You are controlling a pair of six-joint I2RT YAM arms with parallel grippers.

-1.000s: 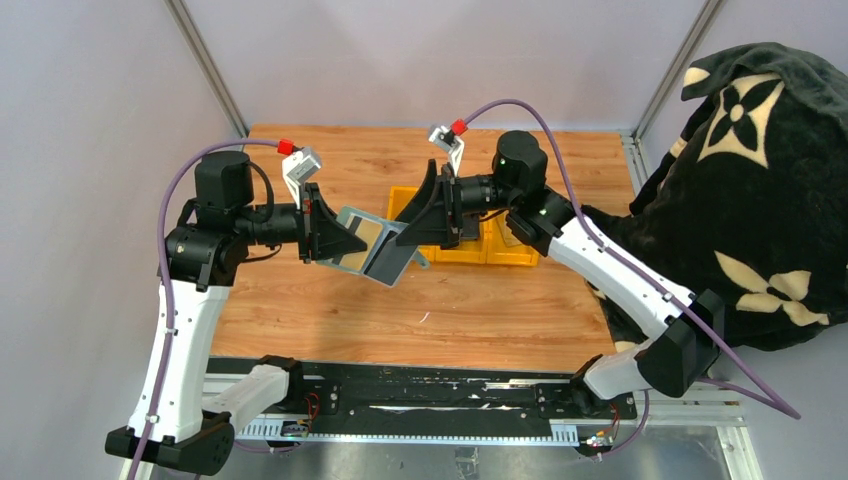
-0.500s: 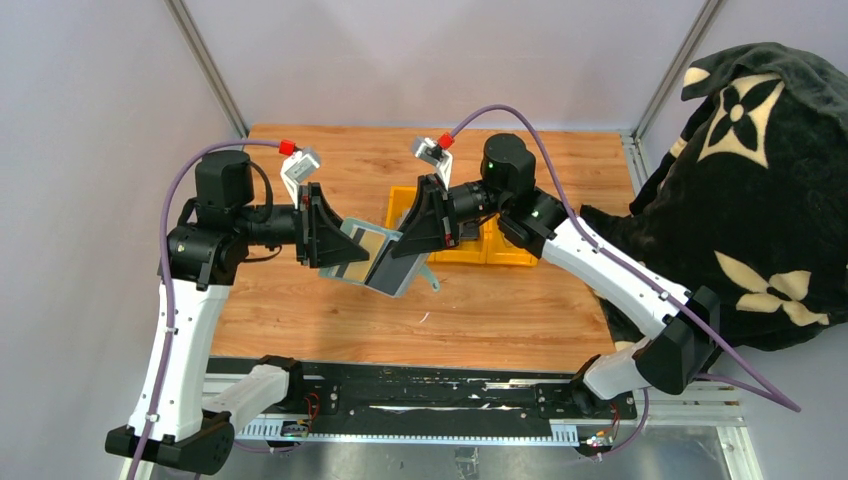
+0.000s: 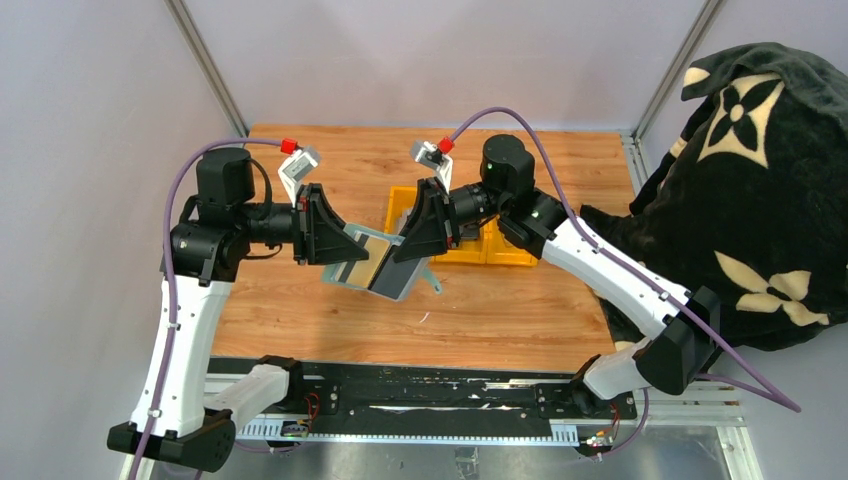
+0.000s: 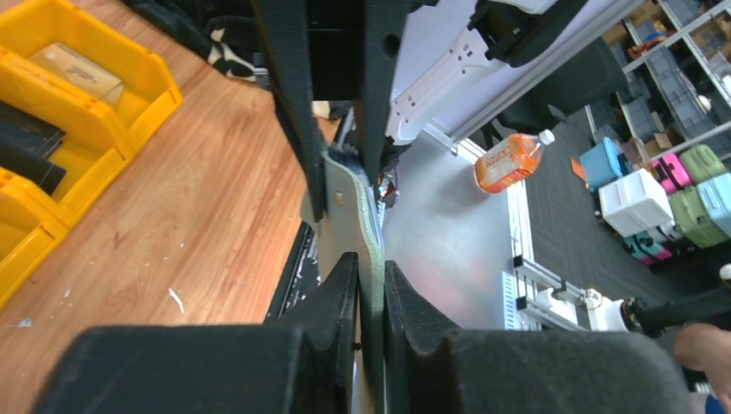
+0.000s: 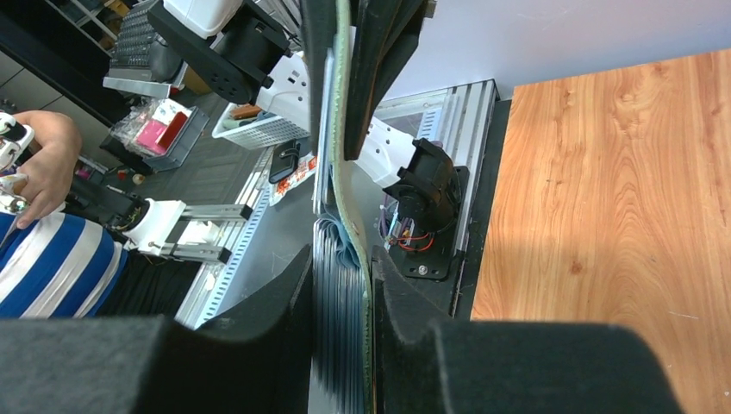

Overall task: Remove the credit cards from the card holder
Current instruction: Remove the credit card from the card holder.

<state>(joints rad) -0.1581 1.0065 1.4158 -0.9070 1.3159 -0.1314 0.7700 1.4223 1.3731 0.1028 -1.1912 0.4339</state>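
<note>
The left hand is closed on the card holder, its two dark fingers pinching the holder's pale green edge from either side; the right hand is closed on the opposite end, and its fingers press a sheaf of thin grey layers against the green cover, though whether those layers are cards or pockets cannot be told; from above, the holder hangs between the two hands over the middle of the counter, tilted, with its low end toward the near edge; a tan card shows in its open face beside a dark grey panel; just behind the right hand, a yellow bin sits on the counter; in the left wrist view one of its compartments holds a tan card and the next holds black cards; a black blanket with a cream flower pattern lies heaped off the counter's right side; an orange bottle lies on the grey metal surface beyond the counter.
</note>
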